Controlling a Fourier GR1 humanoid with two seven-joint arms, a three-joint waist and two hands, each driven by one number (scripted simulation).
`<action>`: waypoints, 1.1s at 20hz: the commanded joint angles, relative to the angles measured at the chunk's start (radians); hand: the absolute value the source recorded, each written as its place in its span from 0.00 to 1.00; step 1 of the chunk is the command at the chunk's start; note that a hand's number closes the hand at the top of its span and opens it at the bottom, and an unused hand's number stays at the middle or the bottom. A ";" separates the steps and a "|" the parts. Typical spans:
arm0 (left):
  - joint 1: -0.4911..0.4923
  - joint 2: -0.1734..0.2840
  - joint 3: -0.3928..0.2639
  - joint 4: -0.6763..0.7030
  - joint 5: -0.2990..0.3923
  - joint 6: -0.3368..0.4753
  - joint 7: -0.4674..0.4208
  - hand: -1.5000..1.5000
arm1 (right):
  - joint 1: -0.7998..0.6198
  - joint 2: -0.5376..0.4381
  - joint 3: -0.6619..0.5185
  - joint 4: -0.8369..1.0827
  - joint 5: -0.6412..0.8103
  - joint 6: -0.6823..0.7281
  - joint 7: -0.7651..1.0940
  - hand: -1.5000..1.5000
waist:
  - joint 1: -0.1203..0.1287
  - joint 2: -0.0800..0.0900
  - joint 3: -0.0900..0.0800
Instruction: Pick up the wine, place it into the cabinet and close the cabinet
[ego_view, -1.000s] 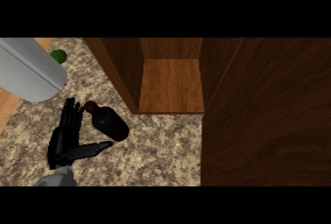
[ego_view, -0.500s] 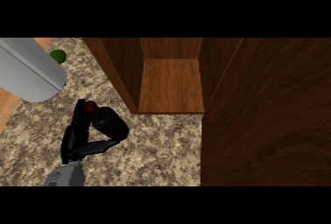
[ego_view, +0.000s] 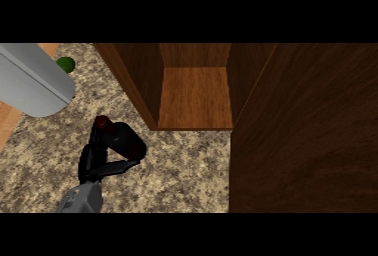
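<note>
black left hand (ego_view: 100, 162) curled round wine (ego_view: 122, 140) on granite counter (ego_view: 177, 170), just left of open cabinet (ego_view: 196, 100). likely heavy, stiff glass, slippery, fragile; grip belly, not neck. right hand unseen.

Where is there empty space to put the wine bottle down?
The cabinet shelf is bare. Counter is free between the left hand and the open door. It's crowded near the grey container.
</note>
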 joint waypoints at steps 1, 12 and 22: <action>0.015 -0.031 0.010 0.071 0.009 -0.007 -0.092 0.00 | -0.008 -0.025 -0.046 -0.066 -0.074 -0.010 0.065 0.00 | 0.001 -0.001 0.000; -0.148 0.024 0.062 0.296 0.065 -0.141 -0.157 0.00 | -0.014 0.015 0.008 0.016 0.020 -0.002 -0.009 0.00 | -0.001 0.000 0.000; -0.169 -0.015 0.041 0.428 0.034 -0.161 -0.252 1.00 | 0.032 0.007 -0.036 0.036 0.005 0.051 -0.083 0.00 | -0.004 0.001 0.000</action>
